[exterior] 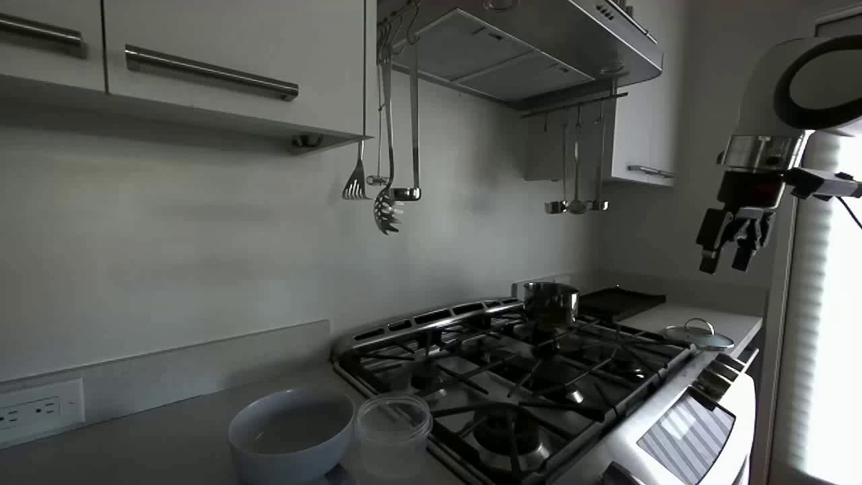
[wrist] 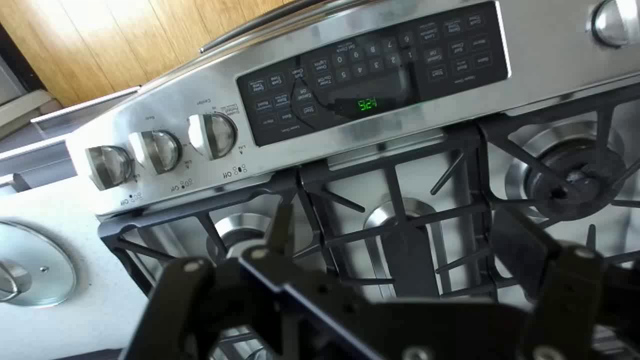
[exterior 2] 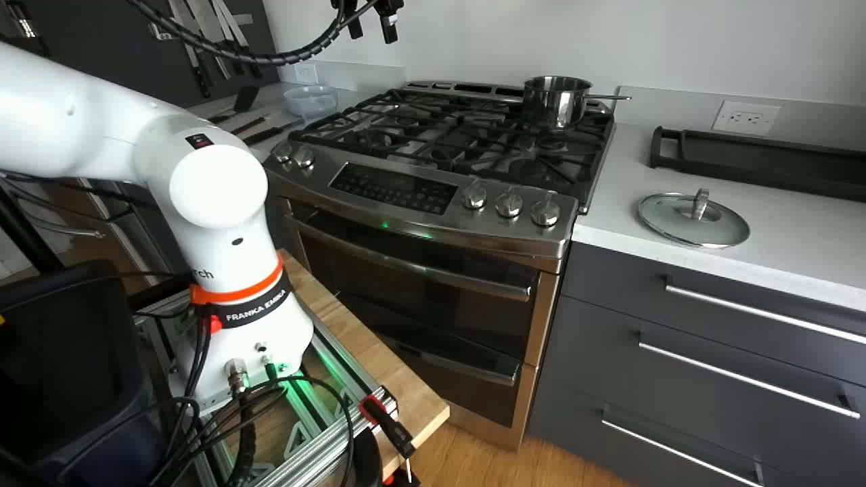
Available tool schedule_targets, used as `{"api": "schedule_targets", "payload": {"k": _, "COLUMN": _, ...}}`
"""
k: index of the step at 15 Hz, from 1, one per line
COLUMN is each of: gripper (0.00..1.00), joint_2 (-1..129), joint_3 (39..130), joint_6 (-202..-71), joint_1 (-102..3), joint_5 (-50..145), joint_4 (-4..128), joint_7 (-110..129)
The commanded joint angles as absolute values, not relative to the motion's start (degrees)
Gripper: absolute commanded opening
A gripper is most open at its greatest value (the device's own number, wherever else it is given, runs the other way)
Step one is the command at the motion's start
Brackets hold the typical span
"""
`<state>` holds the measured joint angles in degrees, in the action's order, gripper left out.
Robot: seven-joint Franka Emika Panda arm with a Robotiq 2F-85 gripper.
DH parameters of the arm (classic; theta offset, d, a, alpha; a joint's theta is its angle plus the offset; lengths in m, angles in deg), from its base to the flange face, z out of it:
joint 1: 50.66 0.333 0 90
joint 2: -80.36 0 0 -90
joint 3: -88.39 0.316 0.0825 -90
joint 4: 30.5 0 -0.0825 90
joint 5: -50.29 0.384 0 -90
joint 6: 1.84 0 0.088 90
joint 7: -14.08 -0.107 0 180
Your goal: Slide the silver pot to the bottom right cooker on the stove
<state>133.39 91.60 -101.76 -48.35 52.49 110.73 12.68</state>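
Note:
The silver pot stands upright at the back right of the stove in both exterior views (exterior: 551,306) (exterior 2: 556,103). Its handle points to the right in an exterior view. The pot is out of the wrist view. The stove (exterior 2: 490,226) has black grates and a steel front edge (wrist: 320,150). The bottom right cooker (exterior 2: 531,168), under grate bars, shows partly in the wrist view (wrist: 242,225), half covered by a finger. My gripper (exterior: 726,259) is open and empty, high above the stove, away from the pot. It also shows at the top of an exterior view (exterior 2: 373,30) and in the wrist view (wrist: 400,237).
A glass lid (exterior 2: 693,220) and a black tray (exterior 2: 764,162) lie on the counter right of the stove. A pale bowl (exterior: 293,434) and a clear container (exterior: 394,438) stand at the stove's left. The range hood (exterior: 539,40) and hanging utensils (exterior: 390,195) are above.

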Motion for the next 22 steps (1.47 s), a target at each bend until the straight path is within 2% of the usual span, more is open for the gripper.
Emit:
{"api": "schedule_targets", "payload": {"k": 1, "gripper": 1.00, "joint_2": 133.3, "joint_3": 91.6, "joint_6": -101.7, "joint_1": -48.3, "joint_5": 52.4, "joint_4": 110.6, "joint_7": 12.6}}
{"api": "schedule_targets", "payload": {"k": 10, "gripper": 1.00, "joint_2": 133.3, "joint_3": 91.6, "joint_6": -101.7, "joint_1": -48.3, "joint_5": 52.4, "joint_4": 110.6, "joint_7": 12.6}}
{"api": "schedule_targets", "payload": {"k": 17, "gripper": 1.00, "joint_2": 120.6, "joint_3": 81.8, "joint_6": -107.4, "joint_1": -54.4, "joint_5": 48.8, "joint_4": 104.9, "joint_7": 17.4}}
{"api": "schedule_targets", "payload": {"k": 22, "gripper": 1.00, "joint_2": 109.3, "joint_3": 75.2, "joint_6": -112.6, "joint_1": -52.3, "joint_5": 50.2, "joint_4": 97.8, "joint_7": 32.8}}
